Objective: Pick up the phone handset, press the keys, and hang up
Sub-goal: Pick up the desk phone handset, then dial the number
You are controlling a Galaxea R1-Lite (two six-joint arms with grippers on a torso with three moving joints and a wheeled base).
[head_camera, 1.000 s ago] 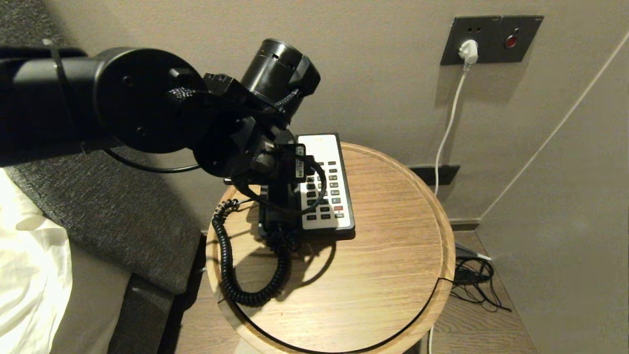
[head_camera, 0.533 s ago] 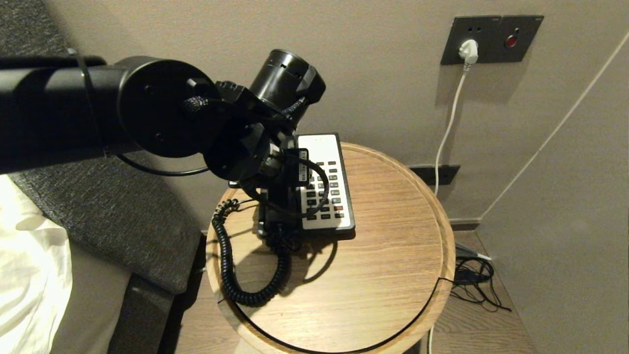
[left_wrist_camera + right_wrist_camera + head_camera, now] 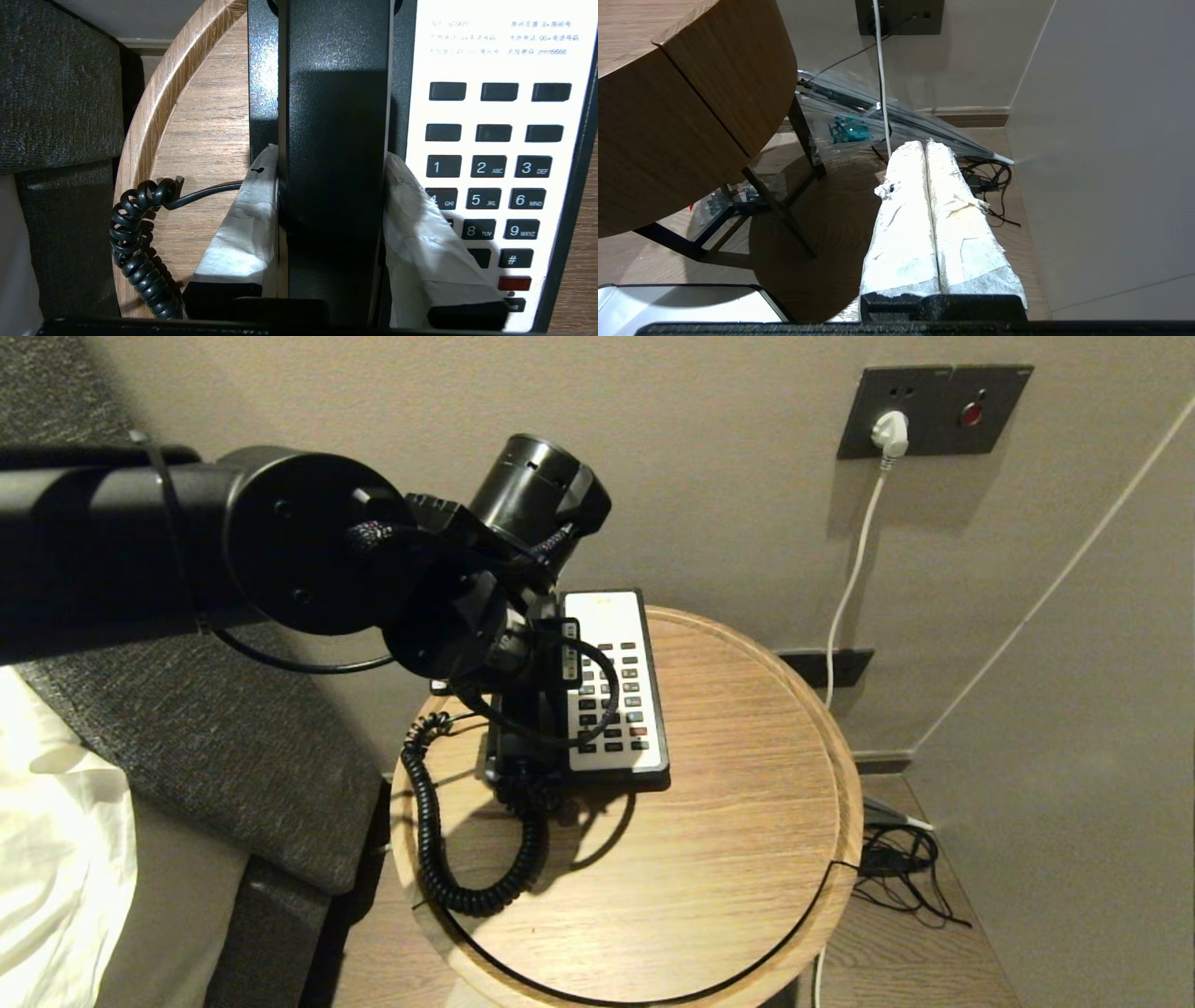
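**Left wrist view: pincer clamped on the handset in its cradle**

Left wrist view shows the left pincer (image 3: 332,219) straddling the phone handset (image 3: 334,140), its two white-wrapped fingers (image 3: 243,228) pressed against either long side of the black grip, so the pincer is grasping the handset. The handset lies in the cradle of the phone base (image 3: 495,140), beside the white keypad panel with its black number keys and one red key. A black coiled cord (image 3: 140,242) runs out from the base and piles on the wood next to the raised rim of the round bench (image 3: 154,107).

From the head camera, the left arm reaches in from the left and comes down over the phone base (image 3: 616,681), hiding most of the handset; the coiled cord (image 3: 439,840) loops across the near-left part of the bench (image 3: 709,859).

Off to the side, the right pincer (image 3: 931,154) hangs low beside the bench, above the floor, its wrapped fingers clenched together with nothing between them.
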